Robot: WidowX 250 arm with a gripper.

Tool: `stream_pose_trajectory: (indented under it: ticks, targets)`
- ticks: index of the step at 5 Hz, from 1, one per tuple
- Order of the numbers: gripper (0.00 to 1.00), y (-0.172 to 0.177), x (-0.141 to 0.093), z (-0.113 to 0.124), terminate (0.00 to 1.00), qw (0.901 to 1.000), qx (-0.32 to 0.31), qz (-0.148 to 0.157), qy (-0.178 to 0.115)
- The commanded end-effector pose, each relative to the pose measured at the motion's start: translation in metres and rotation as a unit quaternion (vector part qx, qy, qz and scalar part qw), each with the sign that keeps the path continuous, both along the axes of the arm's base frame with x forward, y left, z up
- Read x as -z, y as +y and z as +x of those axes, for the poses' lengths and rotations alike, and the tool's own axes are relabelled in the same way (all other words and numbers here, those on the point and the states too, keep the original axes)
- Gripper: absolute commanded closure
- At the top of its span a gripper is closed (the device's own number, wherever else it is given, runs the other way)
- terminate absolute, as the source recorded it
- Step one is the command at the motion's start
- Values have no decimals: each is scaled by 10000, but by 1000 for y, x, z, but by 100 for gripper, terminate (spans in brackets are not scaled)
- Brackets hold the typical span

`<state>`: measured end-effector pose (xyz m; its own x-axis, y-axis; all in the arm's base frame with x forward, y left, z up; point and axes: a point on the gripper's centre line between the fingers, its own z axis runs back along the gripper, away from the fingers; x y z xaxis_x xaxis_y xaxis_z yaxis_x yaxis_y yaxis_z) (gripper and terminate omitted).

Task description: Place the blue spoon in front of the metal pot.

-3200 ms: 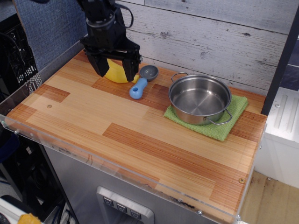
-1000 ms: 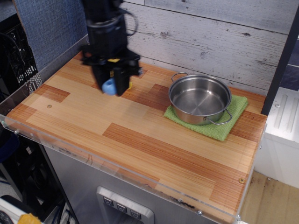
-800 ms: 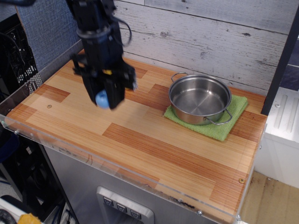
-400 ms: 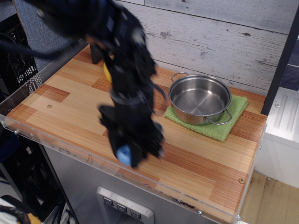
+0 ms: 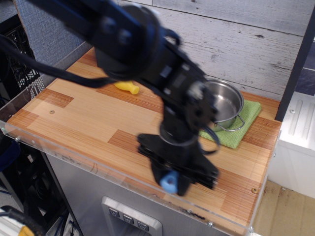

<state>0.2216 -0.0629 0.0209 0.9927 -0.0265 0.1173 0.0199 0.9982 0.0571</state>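
My gripper [image 5: 173, 181] is shut on the blue spoon [image 5: 170, 182]; only the light-blue handle end shows between the black fingers, and the grey bowl is hidden. The gripper hangs over the front right part of the table, near the front edge, in front of the metal pot [image 5: 225, 102]. The pot sits on a green cloth [image 5: 244, 118] at the back right; my arm hides its left half.
A yellow banana-shaped toy [image 5: 126, 87] lies at the back of the table, left of the arm. A clear plastic rim [image 5: 59, 152] runs along the table's front edge. A white plank wall stands behind.
The gripper, which took the spoon from beside the yellow toy, has swung with it from the back left to the front right, in front of the pot.
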Motion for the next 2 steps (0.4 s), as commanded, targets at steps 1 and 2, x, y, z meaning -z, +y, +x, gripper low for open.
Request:
stream_pose_trajectory:
  ticks: [1,2]
  targets:
    - [100,9,-1,26,0,9968,-593,-533,22]
    - [100,16,10,32,0,9958,-655,-603,224]
